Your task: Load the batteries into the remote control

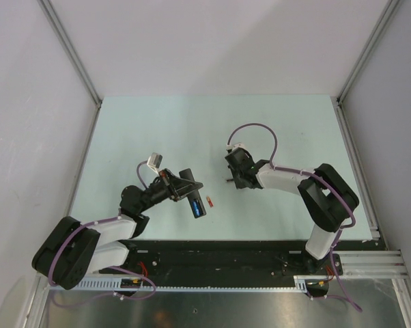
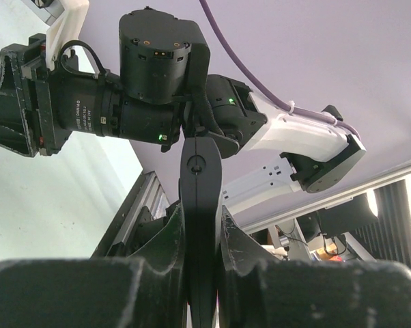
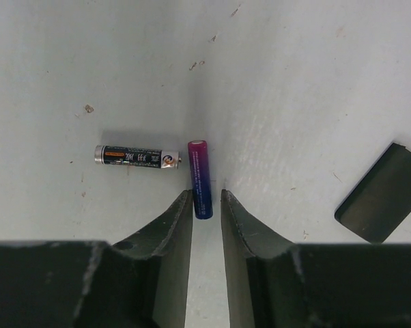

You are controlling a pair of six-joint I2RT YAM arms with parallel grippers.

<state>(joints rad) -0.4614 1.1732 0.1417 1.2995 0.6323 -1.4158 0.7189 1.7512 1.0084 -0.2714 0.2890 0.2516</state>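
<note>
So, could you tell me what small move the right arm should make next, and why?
Probably close the right fingers on the blue-purple battery: its near end sits between them, with a sliver of gap on one side. The black battery lies close beside its far end, so a straight squeeze, no sideways shift, seems safest.

The remote control (image 2: 201, 164) has its middle held between the fingers of the left gripper (image 2: 199, 213). Just beside the remote control, a red speck (image 1: 211, 201) is too small to identify.
</note>
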